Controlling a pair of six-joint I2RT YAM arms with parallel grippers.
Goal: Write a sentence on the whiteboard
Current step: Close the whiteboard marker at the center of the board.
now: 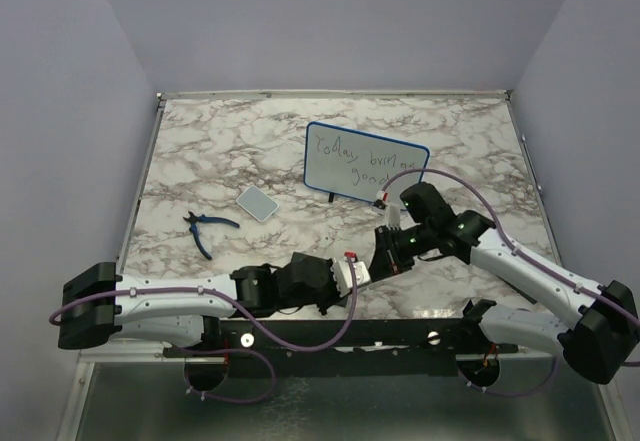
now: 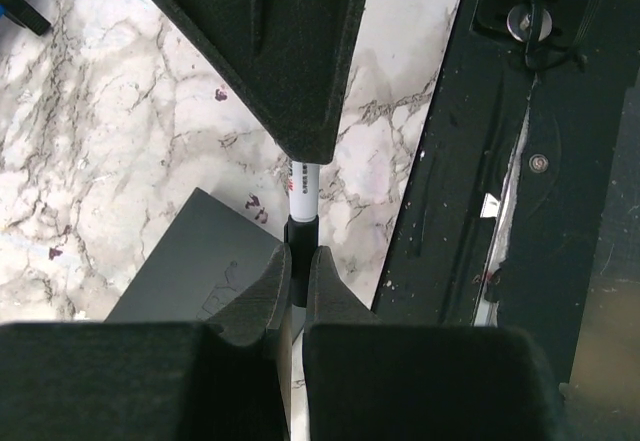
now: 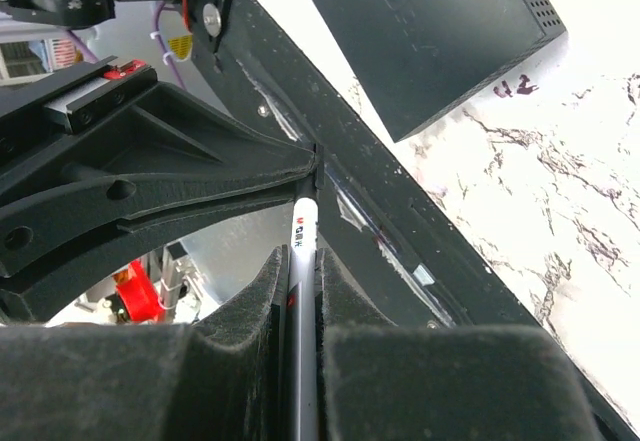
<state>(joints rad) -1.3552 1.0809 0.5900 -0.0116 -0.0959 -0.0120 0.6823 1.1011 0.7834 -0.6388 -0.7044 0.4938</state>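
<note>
Standing on its small black feet a little past the table's middle, toward 1 o'clock, the whiteboard [image 1: 335, 174] is facing the arms. It is carrying the sentence [image 1: 360, 153] in thin dark marker, running over two lines and reading roughly "Today brings good". The purple cable of the right arm is looping across the board's corner at 4 o'clock.

At 6 o'clock from the board, close to the near edge, both arms are meeting over one marker pen [image 2: 303, 186]. The left gripper [image 2: 303, 261] is pinching the pen's black end with its jaws narrowed right down onto it. The right gripper [image 3: 303, 261] is clamping the white barrel from the opposite side, its jaws just as tight. The two sets of fingertips are sitting almost against each other.

A black box is lying flat on the marble table [image 1: 220, 151] just beside the pen, at 9 o'clock in the left wrist view. A small grey-edged tile [image 1: 259, 203] is resting at 8 o'clock from the board. Blue-handled pliers [image 1: 200, 229] are lying further out the same way.
</note>
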